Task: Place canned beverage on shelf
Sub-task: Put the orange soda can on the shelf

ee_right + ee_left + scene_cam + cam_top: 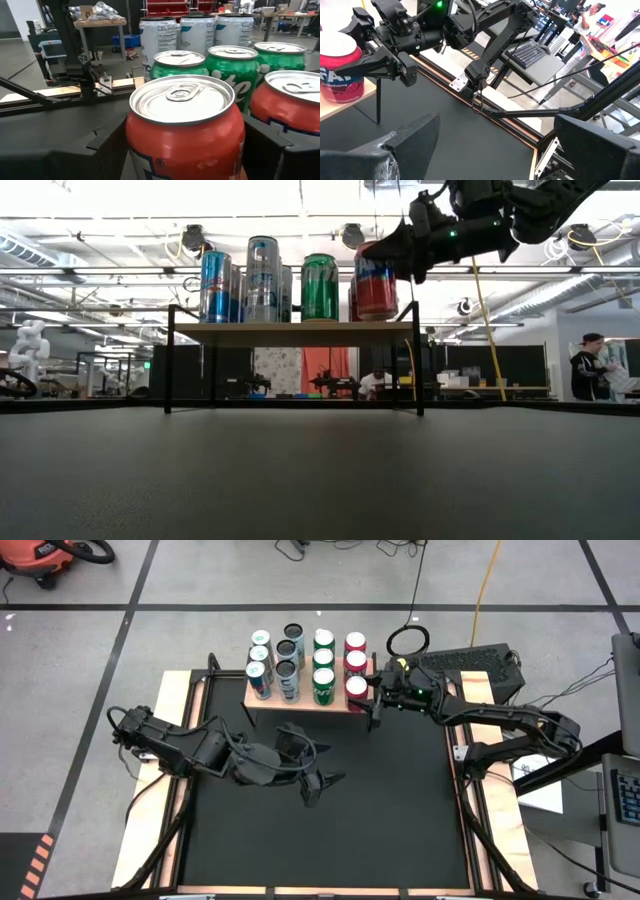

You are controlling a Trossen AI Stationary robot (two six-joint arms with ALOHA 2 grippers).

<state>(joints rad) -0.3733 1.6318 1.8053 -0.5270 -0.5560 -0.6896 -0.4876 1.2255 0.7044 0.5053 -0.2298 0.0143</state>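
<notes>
The right gripper (372, 698) had jaws pinching the front red can (185, 131), seating it on the shelf (292, 332); left gripper (322, 784) waited spread over the counter (330, 840).

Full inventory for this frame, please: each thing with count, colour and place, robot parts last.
Shelf: one, light wood on black legs, table's far edge.
Blue cans: three, blue-silver, shelf's left column.
Silver cans: three, second column.
Green cans: three, third column.
Red cans: three, right column.
Table: one, black.
Keyboard: one, black, off the table's right side.
People: at least two, dark and light tops, room behind.
Left gripper: open, empty, over mid-table.
Right gripper: closed on the front red can.
</notes>
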